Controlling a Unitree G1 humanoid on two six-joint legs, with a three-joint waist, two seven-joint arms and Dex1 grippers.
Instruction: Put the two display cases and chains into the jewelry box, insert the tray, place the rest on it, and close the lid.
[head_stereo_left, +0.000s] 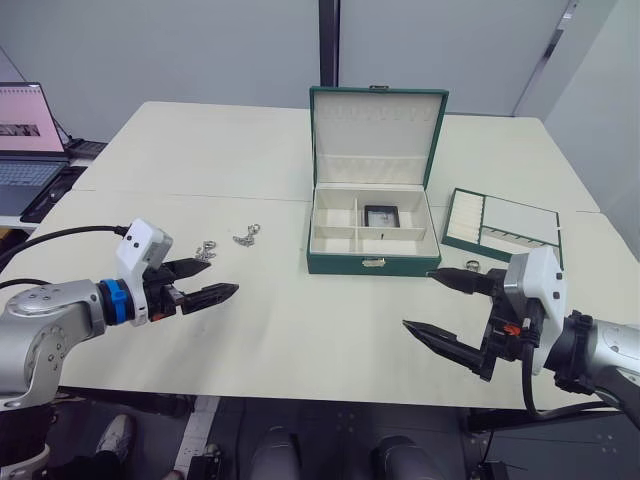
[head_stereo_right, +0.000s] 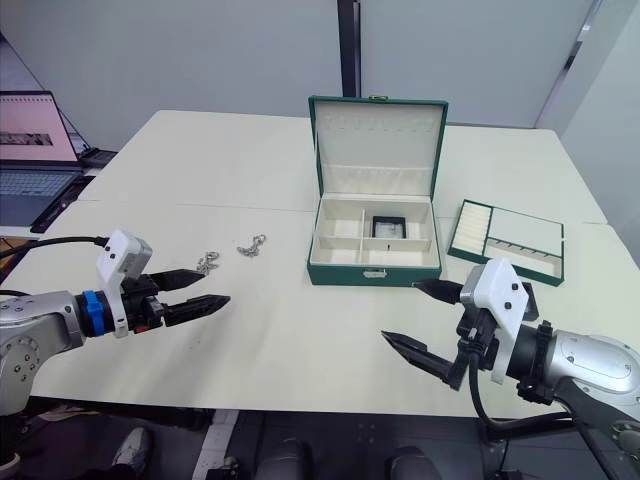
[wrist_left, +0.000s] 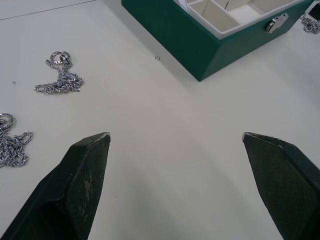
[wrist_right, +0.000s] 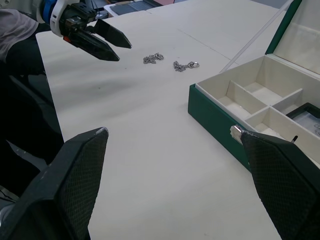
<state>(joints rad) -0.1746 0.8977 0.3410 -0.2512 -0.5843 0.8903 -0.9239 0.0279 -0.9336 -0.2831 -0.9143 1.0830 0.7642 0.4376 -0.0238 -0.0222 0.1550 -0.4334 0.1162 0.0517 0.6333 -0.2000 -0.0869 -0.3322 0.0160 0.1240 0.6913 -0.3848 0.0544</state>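
Note:
The jewelry box (head_stereo_left: 345, 264) stands open at the table's middle with its lid (head_stereo_left: 375, 135) upright. One display case (head_stereo_left: 381, 216) lies in a rear compartment of the box. Two chains (head_stereo_left: 206, 251) (head_stereo_left: 247, 236) lie on the table left of the box. The tray (head_stereo_left: 500, 225) rests to the box's right. My left gripper (head_stereo_left: 222, 278) hovers open and empty, just in front of the chains. My right gripper (head_stereo_left: 417, 298) is open and empty in front of the box's right corner. A second display case is not clearly visible.
A small silver ring-like item (head_stereo_left: 472, 265) lies in front of the tray, near my right gripper. A laptop (head_stereo_left: 25, 150) sits at the far left edge. A seam (head_stereo_left: 180, 195) between table halves runs across behind the chains.

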